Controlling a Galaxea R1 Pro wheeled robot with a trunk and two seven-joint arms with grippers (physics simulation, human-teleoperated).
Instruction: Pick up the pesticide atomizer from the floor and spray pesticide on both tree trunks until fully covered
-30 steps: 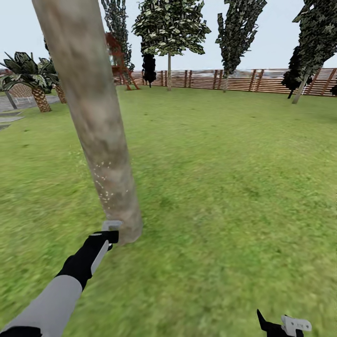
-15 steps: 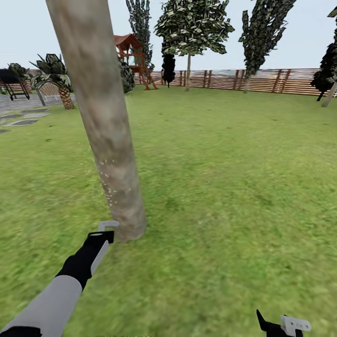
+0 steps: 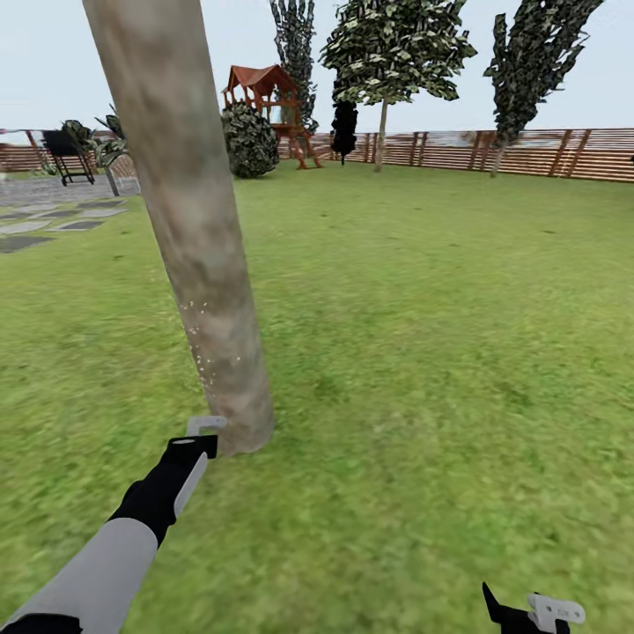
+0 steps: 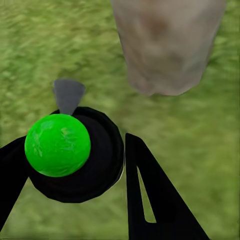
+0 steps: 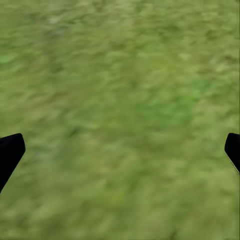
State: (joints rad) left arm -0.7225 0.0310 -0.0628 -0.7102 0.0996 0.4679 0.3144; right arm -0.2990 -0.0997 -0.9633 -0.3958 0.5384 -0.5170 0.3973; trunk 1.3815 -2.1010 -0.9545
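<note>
My left gripper (image 3: 199,446) (image 4: 75,141) is shut on the pesticide atomizer (image 4: 58,144), a black body with a bright green round top and a grey nozzle (image 3: 206,425). The nozzle sits close to the base of a thick grey-brown tree trunk (image 3: 198,246), also seen in the left wrist view (image 4: 167,45). White pesticide specks (image 3: 208,354) dot the trunk's lower part. A second tree (image 3: 382,132) with a pale trunk stands far off by the fence. My right gripper (image 3: 528,614) (image 5: 122,147) hangs open over bare grass.
A brown slat fence (image 3: 537,151) rings the lawn at the back. A red-roofed play tower (image 3: 262,95), a round bush (image 3: 249,141) and a black tree (image 3: 343,129) stand far off. Grey stone slabs (image 3: 44,220) lie at the left. Open grass stretches to the right.
The head view has turned left, so the whole scene has shifted right; the play tower, bush and stone slabs now show more fully. Both arms hold the same pose.
</note>
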